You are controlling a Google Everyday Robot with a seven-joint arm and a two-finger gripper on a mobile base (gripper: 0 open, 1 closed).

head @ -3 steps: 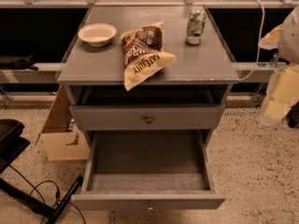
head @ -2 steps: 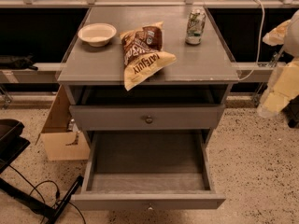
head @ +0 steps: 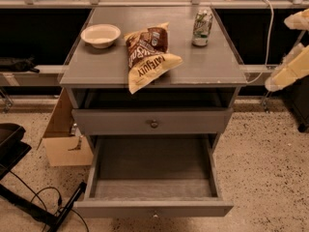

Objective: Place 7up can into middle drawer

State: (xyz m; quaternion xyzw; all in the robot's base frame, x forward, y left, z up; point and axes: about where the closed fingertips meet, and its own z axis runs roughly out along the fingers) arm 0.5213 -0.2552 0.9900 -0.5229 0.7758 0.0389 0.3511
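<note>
The 7up can (head: 202, 28), green and silver-white, stands upright at the back right of the grey cabinet top (head: 96, 66). The middle drawer (head: 153, 187) is pulled out below, its shallow tray empty and its knobbed front panel towards me. My gripper is on the cream-coloured arm (head: 288, 67) at the frame's right edge, to the right of the cabinet and well apart from the can. It holds nothing that I can see.
A brown-and-yellow chip bag (head: 147, 54) lies mid-top, left of the can. A white bowl (head: 100, 35) sits at the back left. A closed knobbed drawer front (head: 153, 123) is above the open drawer. A cardboard box (head: 65, 141) and cables (head: 43, 207) are on the floor at left.
The cream arm at the right edge has shifted slightly upward. The can, bag, bowl and drawers have not moved.
</note>
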